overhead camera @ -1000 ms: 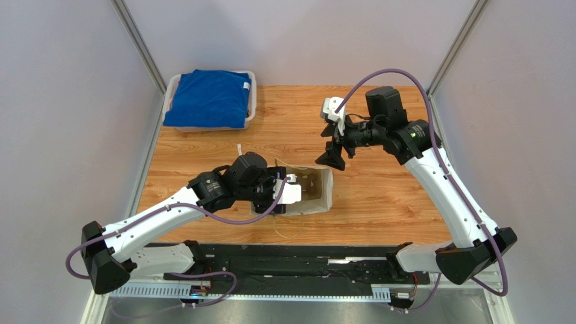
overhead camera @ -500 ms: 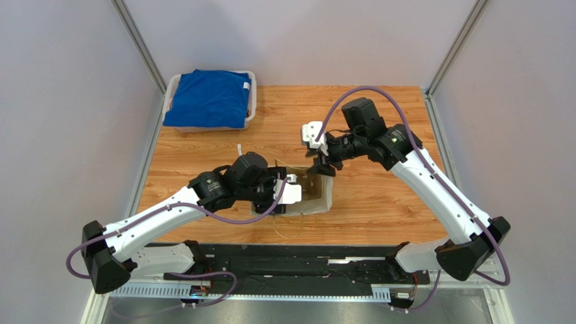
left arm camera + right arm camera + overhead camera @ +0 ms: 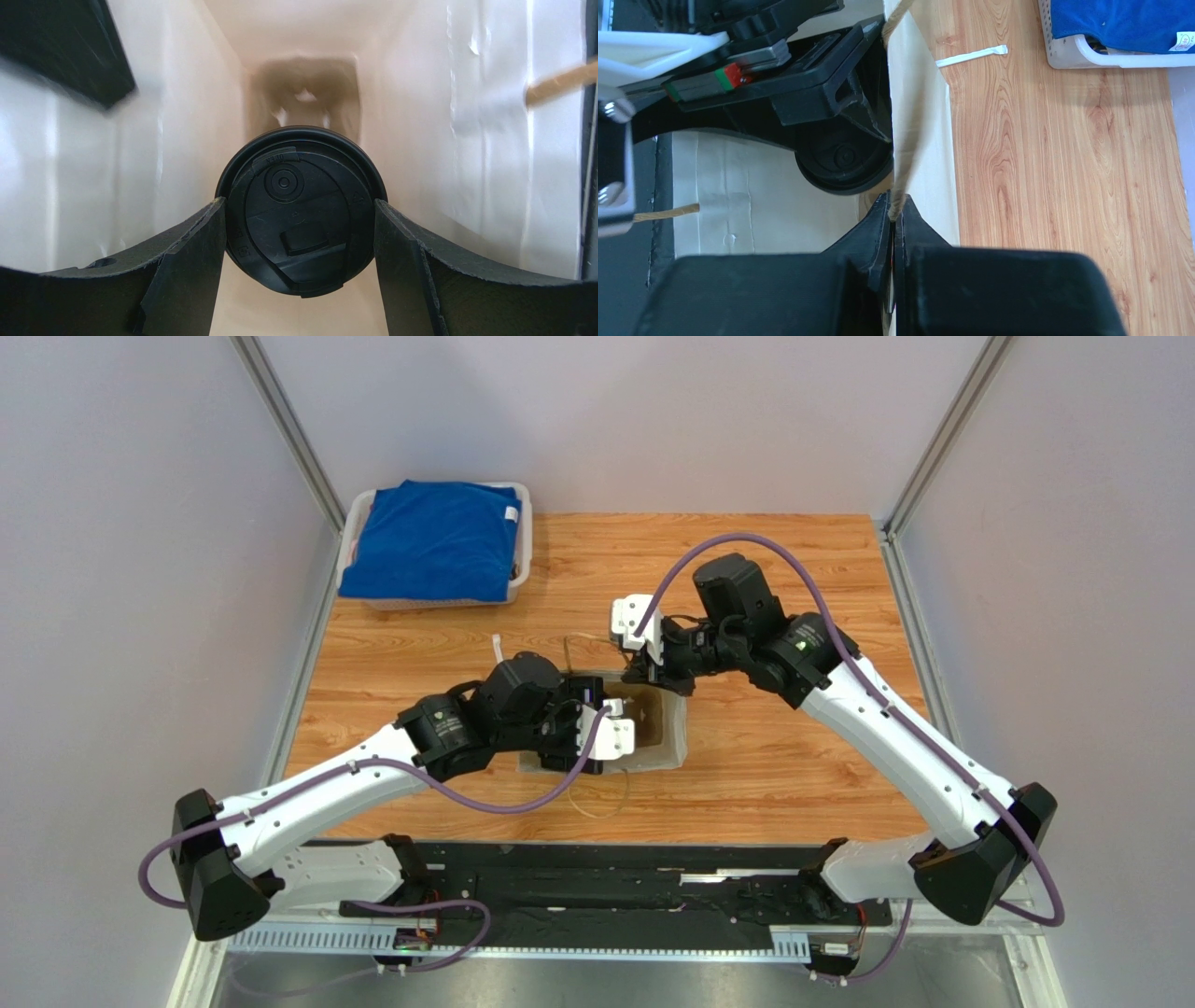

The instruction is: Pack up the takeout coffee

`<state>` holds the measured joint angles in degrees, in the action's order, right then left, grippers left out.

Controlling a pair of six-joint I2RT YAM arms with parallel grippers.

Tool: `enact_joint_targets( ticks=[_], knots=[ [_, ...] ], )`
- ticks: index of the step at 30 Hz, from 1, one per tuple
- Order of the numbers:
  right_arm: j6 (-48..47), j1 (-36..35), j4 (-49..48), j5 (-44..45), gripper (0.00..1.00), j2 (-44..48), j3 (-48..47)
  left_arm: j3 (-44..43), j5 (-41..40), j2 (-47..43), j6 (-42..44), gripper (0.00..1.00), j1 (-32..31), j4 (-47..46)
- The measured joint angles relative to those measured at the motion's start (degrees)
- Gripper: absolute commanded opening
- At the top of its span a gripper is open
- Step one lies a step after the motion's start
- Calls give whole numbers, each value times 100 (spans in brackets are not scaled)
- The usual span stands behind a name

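The paper bag [image 3: 671, 742] stands on the wooden table [image 3: 786, 742] with its mouth open upward.

Left gripper [image 3: 298, 210]: reaches down into the paper bag. Its two black fingers [image 3: 189, 266] sit against opposite sides of the takeout coffee [image 3: 284, 185], gripping it at lid level.

Takeout coffee: inside the paper bag, upright, between the bag's white inner walls. Only its black lid [image 3: 843, 164] shows. Whether the cup rests on the bag floor cannot be told.

Right gripper [image 3: 896, 210]: jaws closed tight, pinching the top edge of the paper bag wall on the side farthest from the arm bases.

A brown twisted handle [image 3: 561, 80] sticks outward over the rim of the paper bag.

A white straw [image 3: 969, 54] lies on the table just beyond the paper bag's far left corner. A white basket [image 3: 1088, 54] holding a blue cloth [image 3: 435, 539] sits farther out in the same direction, well apart from the bag
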<state>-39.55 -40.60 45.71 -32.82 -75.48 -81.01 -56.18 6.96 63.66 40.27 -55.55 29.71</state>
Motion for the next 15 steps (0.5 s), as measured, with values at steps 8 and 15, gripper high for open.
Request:
enact_joint_targets(
  ticks=[8,15],
  knots=[
    [306,-92,-289,138,0,76,101,-2,4,199,114,16,-111,-319],
    [439,-223,-586,195,0,409,393,0,-7,579,243,16,-188,-509]
  ],
)
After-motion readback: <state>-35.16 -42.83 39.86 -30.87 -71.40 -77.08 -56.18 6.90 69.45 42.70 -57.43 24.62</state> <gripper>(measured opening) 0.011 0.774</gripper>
